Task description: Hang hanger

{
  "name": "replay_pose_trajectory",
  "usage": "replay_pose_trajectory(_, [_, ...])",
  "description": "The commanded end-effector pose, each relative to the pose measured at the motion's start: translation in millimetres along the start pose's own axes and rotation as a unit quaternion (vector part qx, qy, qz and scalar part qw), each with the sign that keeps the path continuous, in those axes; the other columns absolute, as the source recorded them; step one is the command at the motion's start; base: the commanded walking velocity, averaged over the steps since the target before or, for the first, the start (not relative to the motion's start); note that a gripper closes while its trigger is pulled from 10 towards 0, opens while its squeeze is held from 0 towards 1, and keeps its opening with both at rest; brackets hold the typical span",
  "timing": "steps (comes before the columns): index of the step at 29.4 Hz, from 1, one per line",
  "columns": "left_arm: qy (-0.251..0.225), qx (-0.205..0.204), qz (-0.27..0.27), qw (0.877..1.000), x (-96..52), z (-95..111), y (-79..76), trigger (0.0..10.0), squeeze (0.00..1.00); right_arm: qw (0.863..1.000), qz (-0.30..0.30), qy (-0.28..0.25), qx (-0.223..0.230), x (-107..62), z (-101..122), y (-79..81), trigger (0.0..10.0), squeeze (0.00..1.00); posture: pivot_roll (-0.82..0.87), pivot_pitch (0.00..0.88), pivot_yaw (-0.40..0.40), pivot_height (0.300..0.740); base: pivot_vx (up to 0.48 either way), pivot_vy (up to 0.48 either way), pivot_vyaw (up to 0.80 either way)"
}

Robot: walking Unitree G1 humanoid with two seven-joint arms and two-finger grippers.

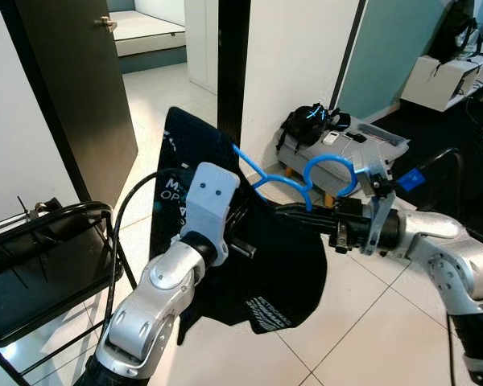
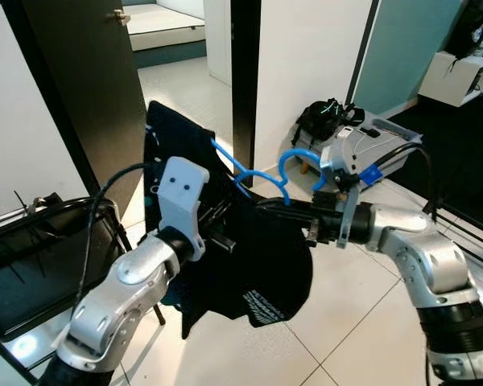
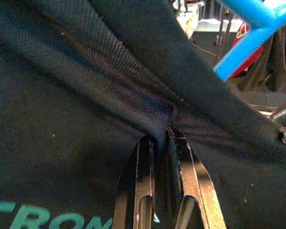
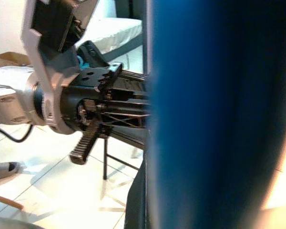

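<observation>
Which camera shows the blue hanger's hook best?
The left eye view: the blue hanger shows its whole curled hook above the black shirt, next to the right gripper. The right eye view shows much the same. The left wrist view catches one bar; the right wrist view a blue blur.

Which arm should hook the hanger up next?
Right, probably: the right gripper holds the blue hanger just below its hook, while the left gripper only pinches the black shirt.
</observation>
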State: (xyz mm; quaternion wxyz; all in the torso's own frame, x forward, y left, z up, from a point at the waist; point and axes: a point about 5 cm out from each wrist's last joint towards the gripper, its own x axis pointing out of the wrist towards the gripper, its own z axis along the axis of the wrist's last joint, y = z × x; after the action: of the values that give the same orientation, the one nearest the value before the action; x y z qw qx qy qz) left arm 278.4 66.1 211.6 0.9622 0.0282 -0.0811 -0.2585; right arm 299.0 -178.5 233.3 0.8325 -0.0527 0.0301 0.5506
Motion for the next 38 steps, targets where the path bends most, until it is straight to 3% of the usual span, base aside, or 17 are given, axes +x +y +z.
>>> replay_pose_trajectory(1, [-0.024,0.028,0.031,0.999,0.7,13.0,11.9,10.0,0.00,0.999,-0.011,0.032,0.014,0.7,-10.5,-2.4,10.0,0.00,0.00,0.030,-0.043,0.740,0.000,0.000,0.00])
replay_pose_trajectory(2, [-0.024,0.029,0.034,0.999,0.7,12.8,13.6,10.0,0.00,0.999,-0.016,0.029,0.012,0.0,-9.3,-3.6,10.0,0.00,0.00,0.030,-0.043,0.740,0.000,0.000,0.00])
replay_pose_trajectory(3, [-0.026,0.024,0.029,0.999,0.3,13.5,13.3,10.0,0.85,0.999,-0.025,0.025,0.010,0.3,-8.4,-5.4,10.0,0.00,0.00,0.030,-0.043,0.740,0.000,0.000,0.00])
replay_pose_trajectory(4, [-0.026,0.024,0.029,0.999,0.3,13.5,13.3,10.0,0.85,0.999,-0.025,0.025,0.010,0.3,-8.4,-5.4,10.0,0.00,0.00,0.030,-0.043,0.740,0.000,0.000,0.00])
replay_pose_trajectory(5, [-0.028,0.020,0.025,0.999,-0.2,14.2,12.6,10.0,1.00,0.999,-0.032,0.022,0.009,0.9,-7.7,-7.0,10.0,0.00,0.00,0.032,-0.042,0.740,0.000,0.000,0.00])
replay_pose_trajectory(21, [0.000,0.019,0.057,0.998,-2.9,8.9,21.1,10.0,1.00,0.998,-0.067,-0.003,-0.001,0.8,-0.8,-17.7,10.0,0.00,0.01,0.037,-0.046,0.740,0.000,0.000,0.00])
replay_pose_trajectory(22, [0.018,0.007,0.066,0.998,-2.7,4.1,21.4,10.0,0.56,0.997,-0.069,-0.015,-0.004,0.7,2.2,-18.2,10.0,0.00,0.00,0.037,-0.042,0.740,0.000,0.000,0.00])
replay_pose_trajectory(23, [0.018,0.007,0.066,0.998,-2.7,4.1,21.4,10.0,0.56,0.997,-0.069,-0.015,-0.004,0.7,2.2,-18.2,10.0,0.00,0.00,0.037,-0.042,0.740,0.000,0.000,0.00])
replay_pose_trajectory(24, [0.038,-0.010,0.078,0.996,-3.1,-2.1,21.5,10.0,0.00,0.997,-0.073,-0.029,-0.009,0.3,5.6,-18.9,10.0,0.00,0.00,0.037,-0.042,0.740,0.000,0.000,0.00])
replay_pose_trajectory(28, [0.068,-0.037,0.092,0.993,-4.8,-12.0,20.2,10.0,0.00,0.996,-0.076,-0.052,-0.013,-0.6,11.3,-19.7,10.0,0.00,0.00,0.037,-0.040,0.740,0.000,0.000,0.00])
replay_pose_trajectory(30, [0.101,-0.118,0.119,0.981,-8.6,-26.7,16.3,10.0,0.00,0.993,-0.076,-0.094,-0.018,-2.8,23.4,-21.2,10.0,0.00,0.00,0.038,-0.040,0.740,0.000,0.000,0.00])
replay_pose_trajectory(31, [0.101,-0.118,0.119,0.981,-8.6,-26.7,16.3,10.0,0.00,0.993,-0.076,-0.094,-0.018,-2.8,23.4,-21.2,10.0,0.00,0.00,0.038,-0.040,0.740,0.000,0.000,0.00])
replay_pose_trajectory(34, [0.103,-0.169,0.134,0.971,-9.3,-31.9,14.7,10.0,0.00,0.991,-0.071,-0.116,-0.019,-4.3,31.0,-21.5,10.0,0.00,0.00,0.037,-0.043,0.740,0.000,0.000,0.00])
replay_pose_trajectory(38, [0.090,-0.178,0.135,0.971,-7.6,-31.2,15.3,10.0,0.00,0.989,-0.062,-0.131,-0.020,-4.9,36.3,-20.5,10.0,0.00,0.00,0.035,-0.042,0.740,0.000,0.000,0.00])
